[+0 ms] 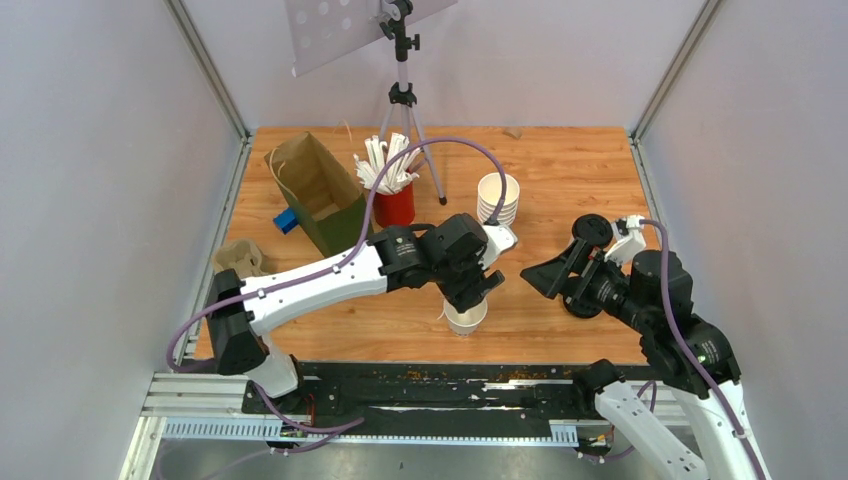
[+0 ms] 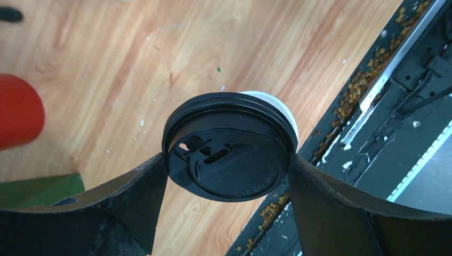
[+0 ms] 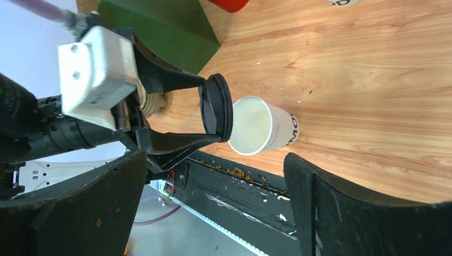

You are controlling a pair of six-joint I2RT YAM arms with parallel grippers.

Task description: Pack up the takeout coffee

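Note:
The takeout coffee's white paper cup (image 1: 465, 318) stands open and upright near the front middle of the wooden table. Its black lid (image 2: 230, 146) is held flat just above the cup's rim (image 2: 277, 104), with my left gripper (image 2: 229, 165) around it and a finger touching each side. The right wrist view shows the lid (image 3: 216, 106) edge-on, a small gap from the cup (image 3: 261, 125). My right gripper (image 3: 213, 160) stands open and empty to the right of the cup (image 1: 560, 265).
A brown paper bag with a green side (image 1: 315, 190) stands open at the back left, a blue object (image 1: 287, 220) beside it. A red cup of straws (image 1: 393, 200), a stack of white cups (image 1: 498, 200), a tripod (image 1: 402, 95) and a cardboard carrier (image 1: 240, 258) stand around.

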